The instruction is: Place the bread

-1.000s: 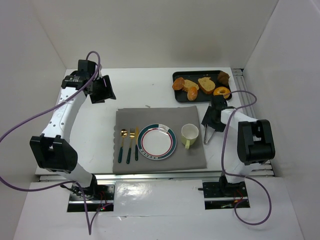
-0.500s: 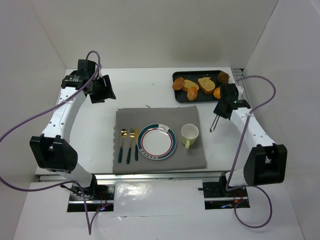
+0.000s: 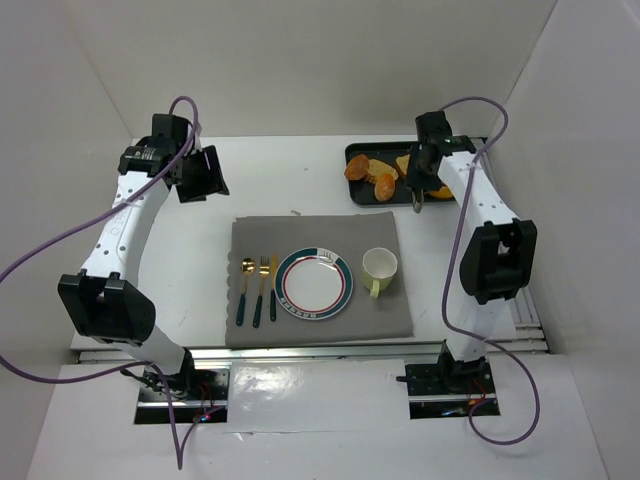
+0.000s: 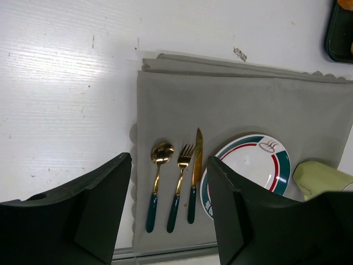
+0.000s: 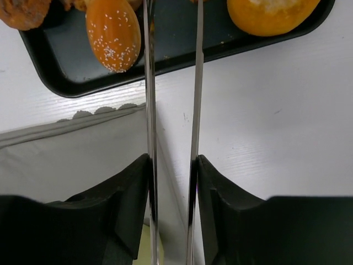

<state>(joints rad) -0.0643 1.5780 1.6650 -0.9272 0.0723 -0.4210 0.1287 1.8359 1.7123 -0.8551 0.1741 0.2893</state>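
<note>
A black tray [image 3: 358,150] at the back right holds several breads, among them a seeded bun [image 3: 385,185]. My right gripper [image 3: 420,178] is shut on metal tongs [image 3: 414,201] and hangs over the tray's near right part. In the right wrist view the gripper [image 5: 172,165] holds the two tong arms [image 5: 149,110] slightly apart. The arms reach over the tray [image 5: 176,47] between the seeded bun [image 5: 113,33] and an orange bun [image 5: 270,14], holding no bread. The empty plate [image 3: 313,283] lies on the grey mat [image 3: 270,235]. My left gripper [image 3: 200,175] is open and empty at the back left.
A pale green cup [image 3: 379,270] stands right of the plate. A spoon, fork and knife [image 3: 258,290] lie left of it, and show in the left wrist view [image 4: 177,182] between the open fingers [image 4: 105,215]. White walls enclose the table.
My right arm has swung from beside the cup up and back to the tray, carrying the tongs. The left arm has barely moved.
</note>
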